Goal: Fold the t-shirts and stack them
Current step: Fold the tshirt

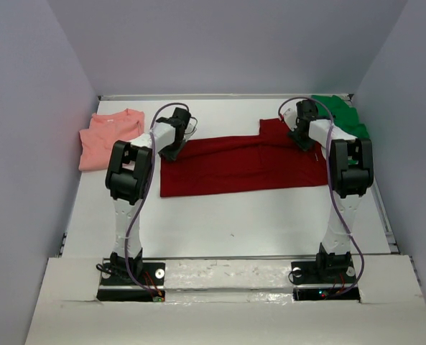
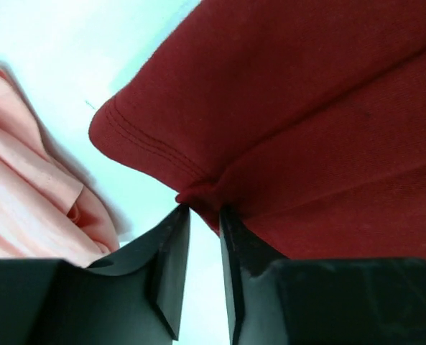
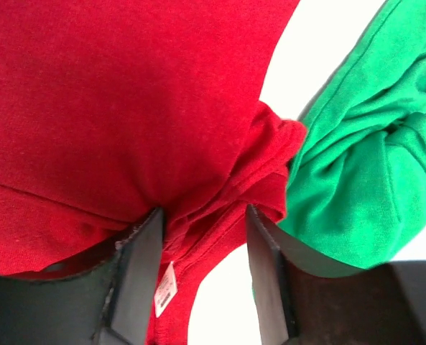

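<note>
The white table [image 1: 220, 223] carries all three shirts. The red shirt [image 1: 234, 165] lies across its middle as a wide, flattish band running left to right. By the look of it, this is the one being worked on.

The pink shirt [image 1: 108, 136] sits crumpled just beyond the red shirt's left end, close to it in the left wrist view. The green shirt [image 1: 342, 117] is bunched just beyond the red shirt's far right corner, right beside it. Both seem parked out to the sides so the red shirt has room to be spread and folded.

One arm reaches to each end of the red shirt's far edge, probably so the cloth stays taut between them and can be carried over in one even fold.

The left gripper [image 2: 204, 210] is nearly closed, its tips pinching a small tuck of the red shirt's stitched hem at the far left corner. The right gripper [image 3: 202, 212] stands wider, open around a loose bunch of red cloth at the far right corner, with creases running into it. A small white label [image 3: 166, 287] hangs from that bunch.
</note>
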